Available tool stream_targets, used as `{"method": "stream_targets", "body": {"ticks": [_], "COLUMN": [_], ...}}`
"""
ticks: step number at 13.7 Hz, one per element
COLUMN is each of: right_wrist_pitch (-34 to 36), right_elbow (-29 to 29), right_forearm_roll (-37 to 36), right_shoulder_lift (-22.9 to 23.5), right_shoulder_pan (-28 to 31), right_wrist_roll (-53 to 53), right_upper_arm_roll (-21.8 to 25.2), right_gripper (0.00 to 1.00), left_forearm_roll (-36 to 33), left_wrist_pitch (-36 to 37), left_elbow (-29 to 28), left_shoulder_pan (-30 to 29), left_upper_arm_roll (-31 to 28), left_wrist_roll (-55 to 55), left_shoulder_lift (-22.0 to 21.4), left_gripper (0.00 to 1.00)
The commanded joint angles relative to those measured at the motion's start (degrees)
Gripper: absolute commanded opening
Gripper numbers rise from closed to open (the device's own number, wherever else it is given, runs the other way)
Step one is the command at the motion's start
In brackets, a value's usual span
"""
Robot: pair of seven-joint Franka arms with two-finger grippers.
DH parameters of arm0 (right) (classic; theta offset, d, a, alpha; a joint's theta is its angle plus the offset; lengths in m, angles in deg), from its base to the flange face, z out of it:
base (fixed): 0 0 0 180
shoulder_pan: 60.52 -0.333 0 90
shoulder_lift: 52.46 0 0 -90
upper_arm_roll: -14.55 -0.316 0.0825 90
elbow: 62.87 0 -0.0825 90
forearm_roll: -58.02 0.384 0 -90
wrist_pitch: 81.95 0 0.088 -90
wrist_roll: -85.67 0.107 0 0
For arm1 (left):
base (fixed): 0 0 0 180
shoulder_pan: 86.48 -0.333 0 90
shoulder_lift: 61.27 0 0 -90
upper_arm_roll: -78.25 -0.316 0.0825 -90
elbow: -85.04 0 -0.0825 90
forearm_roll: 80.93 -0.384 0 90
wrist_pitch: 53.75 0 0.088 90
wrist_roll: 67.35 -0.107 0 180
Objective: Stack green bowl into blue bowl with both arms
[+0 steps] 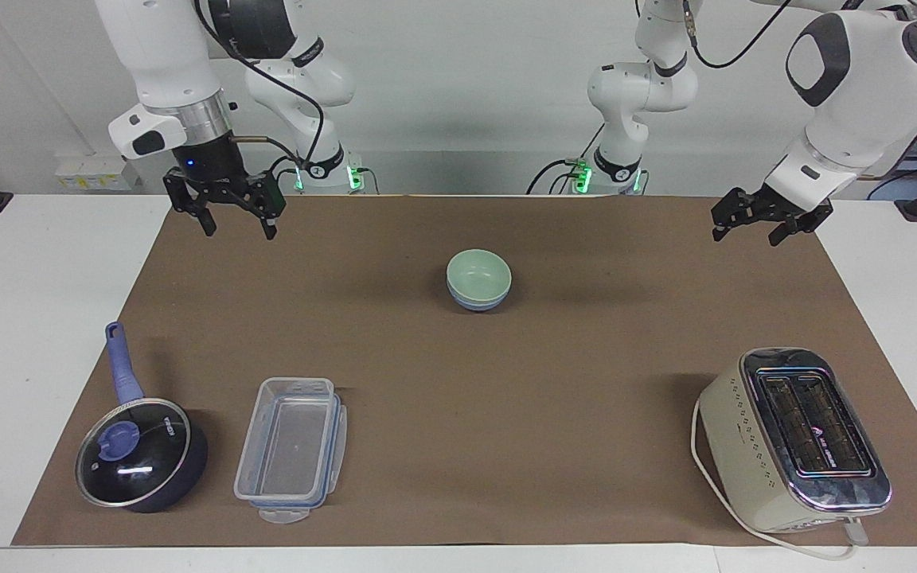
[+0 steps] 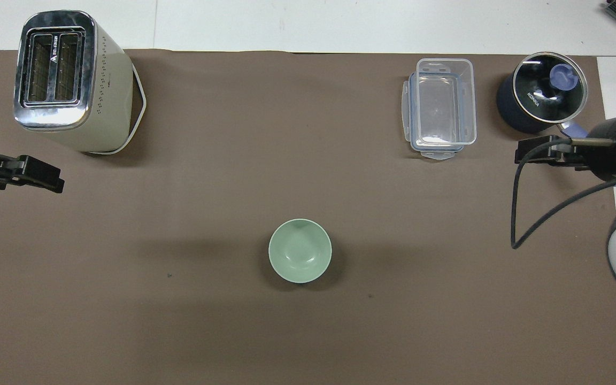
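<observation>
Brown mat (image 1: 570,374) over white table (image 1: 21,318). Cream toaster (image 1: 793,439), slots up, far from robots at left arm's end. Empty clear container (image 1: 291,447) beside lidded dark saucepan (image 1: 140,454) at right arm's end, apart.

You see a matt brown mat (image 1: 586,358), a glossy chrome-topped toaster (image 1: 794,440), a clear plastic container (image 1: 291,448) and a smooth matt green bowl (image 1: 478,273).

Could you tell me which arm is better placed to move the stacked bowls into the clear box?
Probably right: the box lies toward that arm's end, and its hand is open.
</observation>
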Motion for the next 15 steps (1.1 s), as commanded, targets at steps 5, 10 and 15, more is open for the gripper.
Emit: {"method": "stream_targets", "body": {"ticks": [5,10,15], "right_wrist_pitch": [14.29,14.29,13.94], "right_elbow": [-15.83,-9.7,-7.22], "right_forearm_roll": [-3.47,-2.42,-2.33], "right_shoulder_lift": [6.9,2.96,1.54], "right_shoulder_pan": [1.78,2.04,2.39], "right_wrist_roll": [-1.22,-1.31,-1.31], "right_upper_arm_roll": [-0.98,-0.89,-0.89], "right_gripper": [1.0,1.0,1.0], "left_forearm_roll": [-0.9,-0.9,-0.9], "left_wrist_pitch": [1.09,1.09,1.09], "left_elbow": [0.9,0.9,0.9], "left_shoulder_pan": [-0.89,-0.89,-0.89], "left_upper_arm_roll": [0.64,0.64,0.64], "left_wrist_roll": [-0.58,-0.67,-0.67], "left_shoulder_lift": [0.29,0.29,0.21], "left_gripper": [1.0,1.0,1.0]}}
